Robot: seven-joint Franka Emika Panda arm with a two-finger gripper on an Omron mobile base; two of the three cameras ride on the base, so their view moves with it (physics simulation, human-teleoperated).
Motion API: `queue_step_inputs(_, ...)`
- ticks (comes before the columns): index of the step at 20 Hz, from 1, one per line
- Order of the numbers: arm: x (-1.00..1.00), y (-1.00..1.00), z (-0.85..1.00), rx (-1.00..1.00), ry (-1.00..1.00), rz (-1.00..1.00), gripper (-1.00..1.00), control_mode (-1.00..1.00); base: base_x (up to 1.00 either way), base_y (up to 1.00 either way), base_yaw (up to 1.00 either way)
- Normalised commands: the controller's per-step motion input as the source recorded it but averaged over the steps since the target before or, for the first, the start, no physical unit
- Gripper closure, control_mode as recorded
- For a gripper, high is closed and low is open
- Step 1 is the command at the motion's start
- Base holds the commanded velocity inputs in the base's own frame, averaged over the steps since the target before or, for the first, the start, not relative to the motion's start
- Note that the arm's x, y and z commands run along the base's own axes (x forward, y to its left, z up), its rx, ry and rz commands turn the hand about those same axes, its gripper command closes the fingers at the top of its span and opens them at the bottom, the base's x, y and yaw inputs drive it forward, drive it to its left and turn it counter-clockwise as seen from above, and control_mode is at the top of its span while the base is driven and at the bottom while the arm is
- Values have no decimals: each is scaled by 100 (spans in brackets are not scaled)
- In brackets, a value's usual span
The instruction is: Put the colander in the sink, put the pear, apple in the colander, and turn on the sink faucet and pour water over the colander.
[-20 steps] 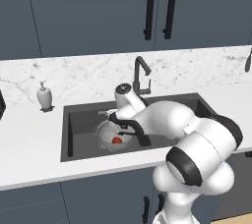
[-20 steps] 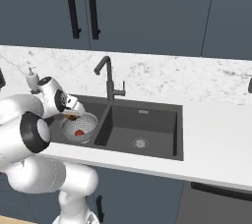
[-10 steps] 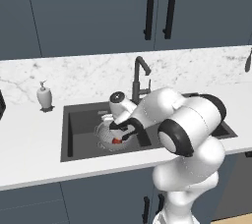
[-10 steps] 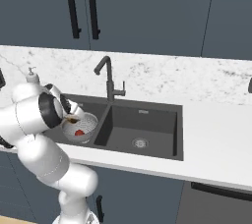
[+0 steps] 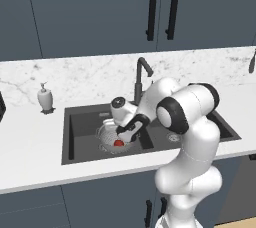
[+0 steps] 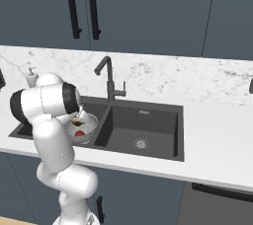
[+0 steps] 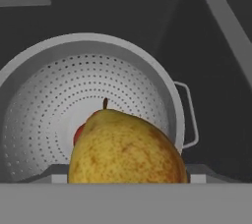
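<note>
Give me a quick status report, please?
Fingers closed on pear, above colander in sink. Apple already in colander. Nothing in the way.

The colander fills much of the sink's left basin, with the apple lying in its bottom. The right basin is open. The sink faucet rises at the far rim, over the divider. The soap dispenser stands far left on the tabletop.

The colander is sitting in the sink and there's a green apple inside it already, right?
Not quite. The apple in the colander is red, not green, as the left base view shows. The rest holds: the colander sits in the sink, in its left basin.
</note>
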Motion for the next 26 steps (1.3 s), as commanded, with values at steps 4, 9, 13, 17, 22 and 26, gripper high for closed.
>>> queue_step_inputs(4, 23, 0, -30, 0, 7, 0, 100, -100, 0, 0, 0)
queue_step_inputs(9, 21, 0, -31, 0, 6, 0, 100, -100, 0, 0, 0)
queue_step_inputs(13, 27, 0, -23, 0, 4, 0, -100, -100, 0, 0, 0)
queue_step_inputs(17, 26, 0, -9, 0, 4, 0, -100, -100, 0, 0, 0)
queue_step_inputs(22, 24, 0, -5, 0, 5, 0, -100, -100, 0, 0, 0)
queue_step_inputs(26, 23, 0, -6, 0, 7, 0, -100, -100, 0, 0, 0)
